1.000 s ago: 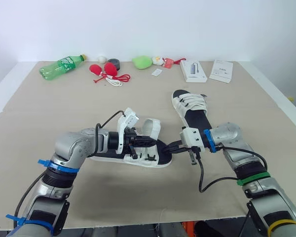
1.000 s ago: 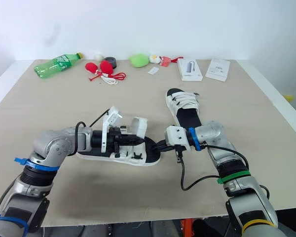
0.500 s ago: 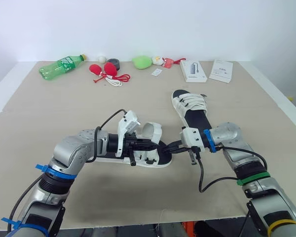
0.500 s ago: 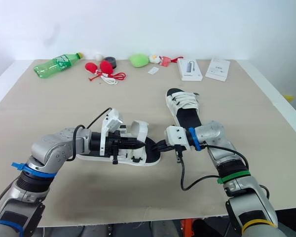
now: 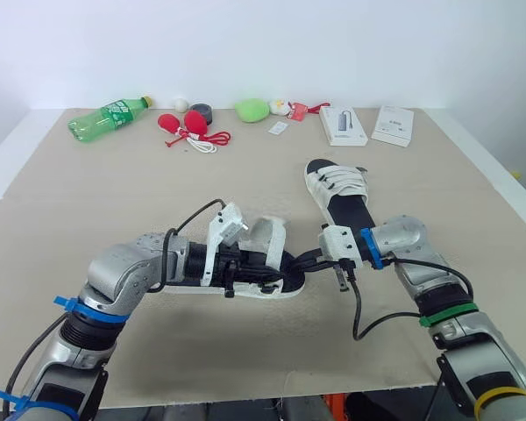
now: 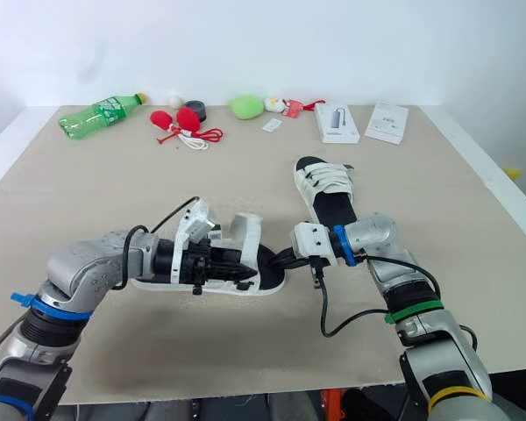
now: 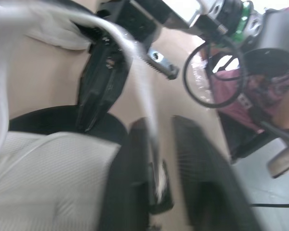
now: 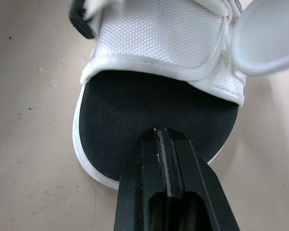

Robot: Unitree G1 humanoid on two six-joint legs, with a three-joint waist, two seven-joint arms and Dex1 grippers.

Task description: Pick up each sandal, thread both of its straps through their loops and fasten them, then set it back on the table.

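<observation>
Right hand, fingers pressed together, pins the sandal toe to the tabletop while the left hand opens its fingers around the strap for threading.

Two white sandals with black footbeds lie on the table. The near sandal lies crosswise, closer to the table's front edge, with one broad strap arched up and unfastened. The far sandal lies flat toward the table's middle, pointing away, its straps closed across the front.
</observation>
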